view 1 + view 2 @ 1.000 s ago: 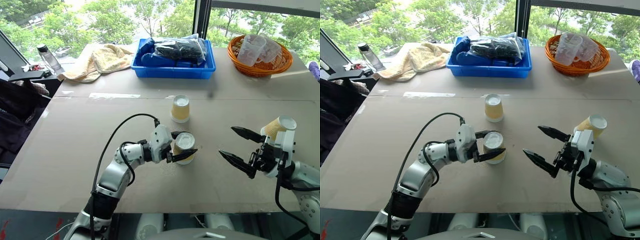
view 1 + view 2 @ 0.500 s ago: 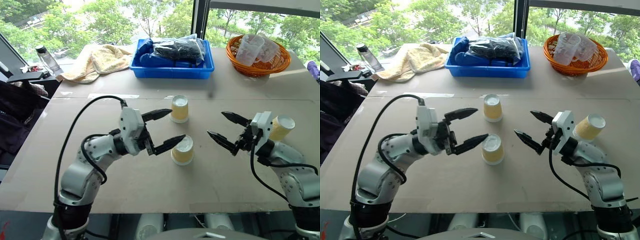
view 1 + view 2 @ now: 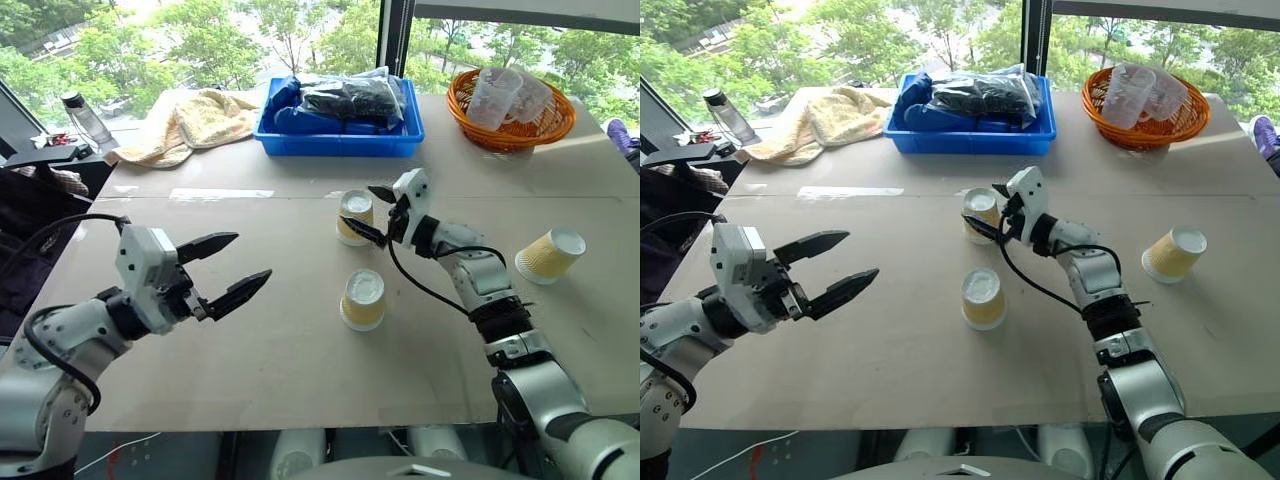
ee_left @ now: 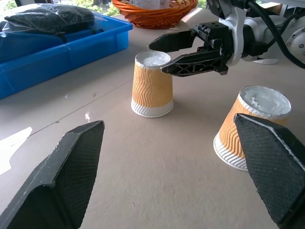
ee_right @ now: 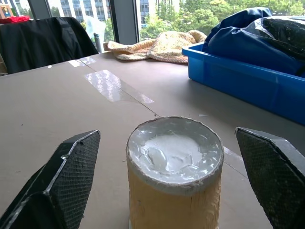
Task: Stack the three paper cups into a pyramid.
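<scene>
Two of the paper cups stand upside down mid-table, the far cup (image 3: 356,216) and the near cup (image 3: 363,299), a short gap apart. A third cup (image 3: 551,254) stands upside down at the right. My right gripper (image 3: 357,205) is open, its fingers reaching either side of the far cup's top; from the right wrist that cup (image 5: 174,176) sits between and just ahead of the fingertips. My left gripper (image 3: 253,255) is open and empty, well left of the near cup. The left wrist view takes in both mid-table cups (image 4: 152,84) (image 4: 252,126) and the right gripper (image 4: 156,58).
A blue bin (image 3: 345,140) with dark bags stands at the back centre. An orange basket (image 3: 515,125) holding clear plastic cups is at the back right. A yellow towel (image 3: 195,120) and a bottle (image 3: 78,115) lie back left.
My left gripper opened off the near cup and drew back left and upward. My right gripper swung forward and left from beside the right-hand cup to the far cup.
</scene>
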Controlling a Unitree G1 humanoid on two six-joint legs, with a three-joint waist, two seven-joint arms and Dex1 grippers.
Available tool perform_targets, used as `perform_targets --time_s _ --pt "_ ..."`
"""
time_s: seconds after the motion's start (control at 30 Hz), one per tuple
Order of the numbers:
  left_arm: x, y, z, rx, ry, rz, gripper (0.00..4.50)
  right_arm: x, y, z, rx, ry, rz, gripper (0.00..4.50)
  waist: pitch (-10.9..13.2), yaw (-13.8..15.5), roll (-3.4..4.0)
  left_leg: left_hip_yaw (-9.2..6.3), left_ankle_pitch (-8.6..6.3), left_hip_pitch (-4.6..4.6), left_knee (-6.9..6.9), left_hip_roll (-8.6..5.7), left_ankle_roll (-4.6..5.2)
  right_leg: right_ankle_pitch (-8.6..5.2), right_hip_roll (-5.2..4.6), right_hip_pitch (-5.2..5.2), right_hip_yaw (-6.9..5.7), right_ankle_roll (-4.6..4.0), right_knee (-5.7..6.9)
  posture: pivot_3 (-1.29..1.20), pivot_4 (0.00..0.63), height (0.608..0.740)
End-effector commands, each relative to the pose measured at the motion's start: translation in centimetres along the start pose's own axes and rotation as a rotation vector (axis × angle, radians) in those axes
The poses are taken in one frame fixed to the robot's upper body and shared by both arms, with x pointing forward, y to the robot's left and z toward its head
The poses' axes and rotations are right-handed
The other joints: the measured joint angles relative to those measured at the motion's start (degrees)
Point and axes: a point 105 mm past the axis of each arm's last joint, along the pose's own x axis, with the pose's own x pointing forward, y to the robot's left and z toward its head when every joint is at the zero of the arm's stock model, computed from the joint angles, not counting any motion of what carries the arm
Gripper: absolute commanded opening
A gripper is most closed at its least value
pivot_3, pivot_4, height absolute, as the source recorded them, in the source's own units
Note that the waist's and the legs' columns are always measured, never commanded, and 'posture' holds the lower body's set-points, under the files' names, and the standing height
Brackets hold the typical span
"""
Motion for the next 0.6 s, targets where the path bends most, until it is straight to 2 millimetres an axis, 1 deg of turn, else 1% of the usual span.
perform_targets --time_s 0.03,0.07,0.1,0.17,0.2,0.23,0.27,0.3,0.4,0.47,0.53,0.57,0.6 --pt "0.0 -0.4 1.6 0.047 -0.039 0.005 4.49 0.7 -0.6 0.3 -0.026 -0.010 -0.015 4.50 0.00 0.08 0.00 0.00 0.01 0.00 -0.01 0.00 -0.01 0.00 -0.01 0.00 -0.01 0.00 0.00 0.00 0.150 0.733" --pt "0.1 -0.4 1.7 0.047 -0.044 0.007 4.49 0.9 -0.6 0.4 -0.017 -0.015 -0.013 4.50 0.00 0.02 0.00 -0.01 0.02 0.00 -0.02 -0.01 -0.03 0.00 -0.01 0.00 -0.01 -0.01 0.00 0.00 0.150 0.733" --pt "0.2 -0.4 1.8 0.047 -0.051 0.009 4.50 1.1 -0.6 0.4 -0.011 -0.021 -0.011 4.24 0.00 -0.05 0.00 -0.01 0.02 0.01 -0.03 -0.01 -0.03 0.00 -0.01 0.00 -0.01 -0.01 0.00 0.00 0.150 0.733" --pt "0.4 -0.4 1.9 0.047 -0.057 0.010 4.50 1.3 -0.7 0.6 -0.009 -0.032 -0.017 3.69 0.01 -0.15 0.02 0.00 0.02 0.02 -0.05 0.01 -0.03 0.00 -0.01 -0.01 -0.02 -0.01 0.04 0.00 0.150 0.733" --pt "0.5 -0.4 2.0 0.046 -0.058 0.010 4.50 1.4 -0.7 0.7 -0.009 -0.036 -0.014 3.26 0.01 -0.19 0.02 -0.01 0.02 0.02 -0.06 0.01 -0.03 0.01 -0.01 -0.02 -0.02 -0.01 0.06 0.00 0.150 0.733" --pt "0.5 -0.4 2.0 0.045 -0.059 0.010 4.50 1.4 -0.7 0.7 -0.010 -0.038 -0.012 3.06 0.02 -0.23 0.03 -0.01 0.01 0.03 -0.06 0.01 -0.03 0.01 -0.01 -0.03 -0.03 -0.01 0.08 0.00 0.150 0.733" --pt "0.6 -0.4 1.9 0.044 -0.059 0.009 4.50 1.4 -0.7 0.7 -0.011 -0.038 -0.010 2.46 0.01 -0.26 0.03 -0.02 0.01 0.04 -0.06 0.02 -0.02 0.01 -0.01 -0.03 -0.03 -0.01 0.10 0.00 0.150 0.733" --pt "0.7 -0.3 1.9 0.043 -0.059 0.009 4.50 1.4 -0.7 0.9 -0.011 -0.045 -0.005 2.29 0.02 -0.28 0.03 -0.02 0.00 0.05 -0.07 0.02 -0.01 0.01 -0.01 -0.03 -0.03 -0.01 0.11 0.00 0.150 0.733" --pt "1.0 -0.3 1.8 0.045 -0.060 -0.002 4.50 1.1 -0.6 1.4 -0.019 -0.062 0.004 2.27 0.02 -0.27 0.03 -0.02 0.00 0.05 -0.07 0.02 -0.01 0.01 -0.03 -0.03 -0.03 -0.01 0.12 0.00 0.150 0.733" --pt "1.6 -0.5 2.0 0.048 -0.069 -0.025 4.50 0.1 -0.9 1.9 -0.037 -0.076 0.006 2.27 0.02 -0.16 0.04 -0.02 0.00 0.04 -0.07 0.02 -0.01 0.01 -0.05 -0.04 -0.04 -0.01 0.12 0.00 0.150 0.733" --pt "2.1 -0.7 2.2 0.049 -0.077 -0.050 4.50 -1.0 -1.2 2.2 -0.059 -0.083 0.005 2.27 0.02 -0.03 0.04 -0.03 0.00 0.04 -0.06 0.00 -0.01 0.01 -0.07 -0.03 -0.05 -0.01 0.13 0.00 0.150 0.733" --pt "2.5 -1.0 2.3 0.049 -0.081 -0.073 4.50 -2.1 -1.2 2.4 -0.061 -0.087 0.009 2.27 0.02 0.11 0.03 -0.05 -0.01 0.02 -0.07 -0.01 -0.01 0.01 -0.09 -0.03 -0.07 -0.01 0.13 0.00 0.150 0.733" --pt "3.0 -1.4 2.3 0.053 -0.077 -0.107 4.50 -3.6 -1.3 2.5 -0.069 -0.090 0.014 2.27 0.02 0.31 0.03 -0.07 -0.01 0.00 -0.06 -0.01 -0.01 0.01 -0.10 -0.03 -0.09 -0.01 0.12 0.00 0.150 0.733"
